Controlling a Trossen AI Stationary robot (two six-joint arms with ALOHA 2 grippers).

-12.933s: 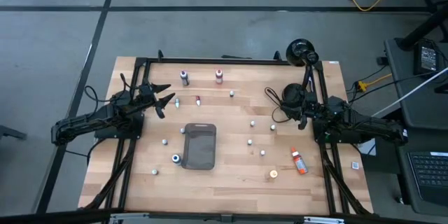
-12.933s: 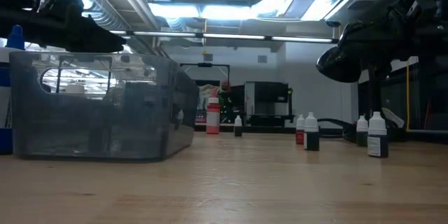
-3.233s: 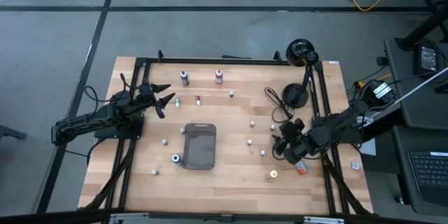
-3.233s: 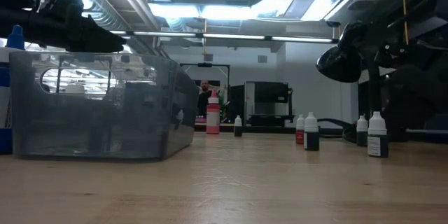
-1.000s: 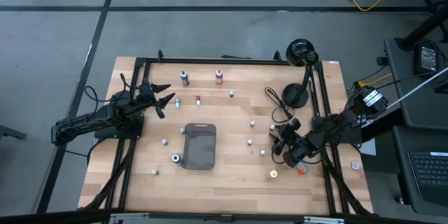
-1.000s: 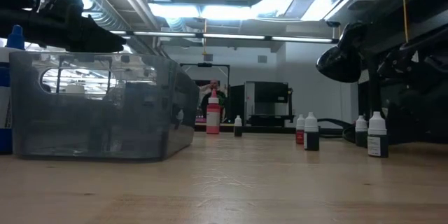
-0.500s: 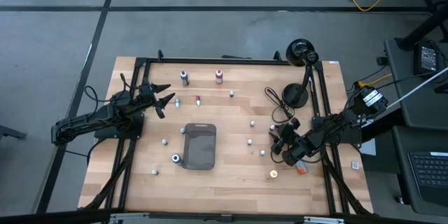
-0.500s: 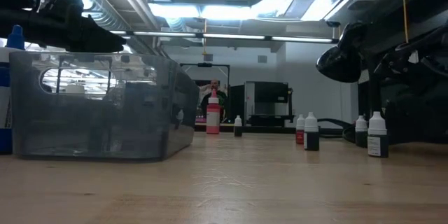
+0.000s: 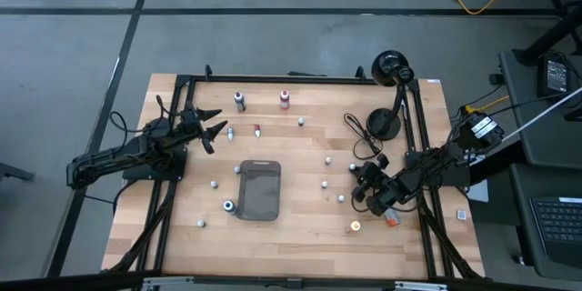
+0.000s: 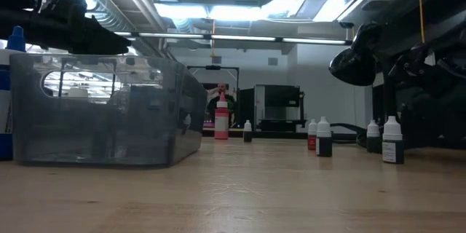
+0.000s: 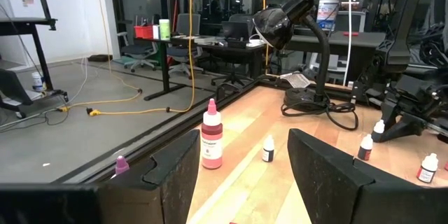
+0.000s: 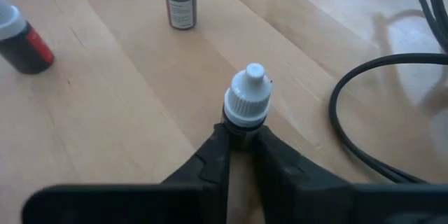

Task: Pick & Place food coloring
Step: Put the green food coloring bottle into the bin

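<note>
Right now your right gripper is pinching a small food coloring bottle just under its white ribbed cap, fingers closed tight on the neck. Taking the dark grey tray in the middle of the table as your landmark, that gripper is sitting well off to the tray's right, with the lamp's black cord lying just beside the bottle. Two more bottles are standing near the held one, a white-capped one with a dark body and a red-labelled one.

Your left gripper is hovering up and to the left of the tray, its fingers standing apart and holding nothing. Ahead of it, a red bottle is standing upright.

The rest of the bottles are dotted around the tray: one touching its lower left edge, an orange-capped one well off to its lower right, and a larger orange bottle lying there beside the right arm.
</note>
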